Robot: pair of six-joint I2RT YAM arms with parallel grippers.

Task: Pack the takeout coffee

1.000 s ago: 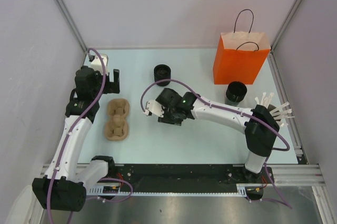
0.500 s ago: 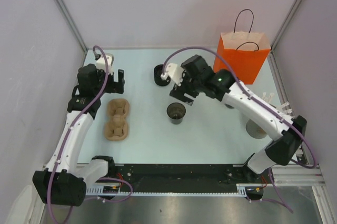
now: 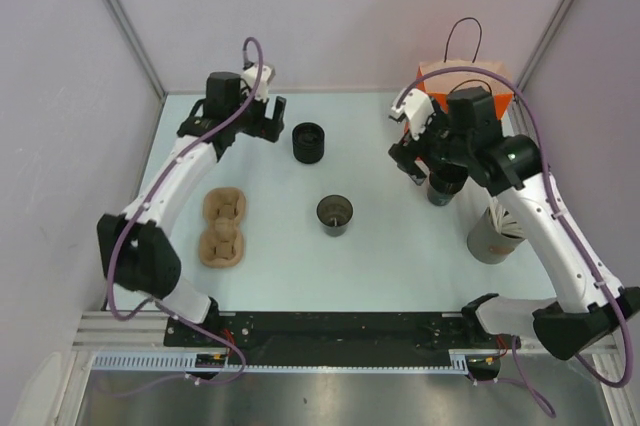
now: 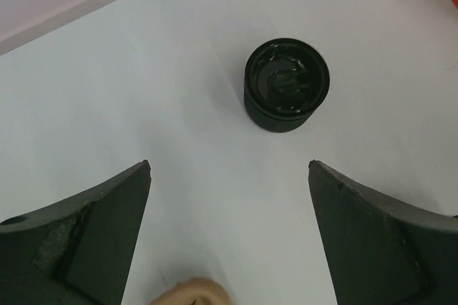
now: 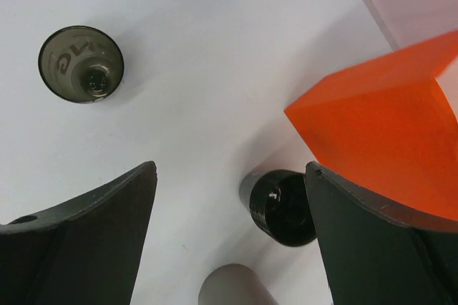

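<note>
Here, both hands were spread wide and held nothing. The left hand (image 4: 229,169) hung at the upper left of the top view, with a stack of black lids (image 4: 286,86) standing on the desk (image 4: 107,69) beyond its fingers. The right hand (image 5: 230,172) hovered at the upper right above a black cup (image 5: 283,208), just beside the orange bag (image 5: 386,126). A second cup (image 3: 335,214) stood mid-frame, right of the brown tray (image 3: 223,226).

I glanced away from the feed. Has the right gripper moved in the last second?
Yes. In the top view the right gripper swung from mid-table to the far right, and is now by the black cup beside the orange paper bag.
</note>
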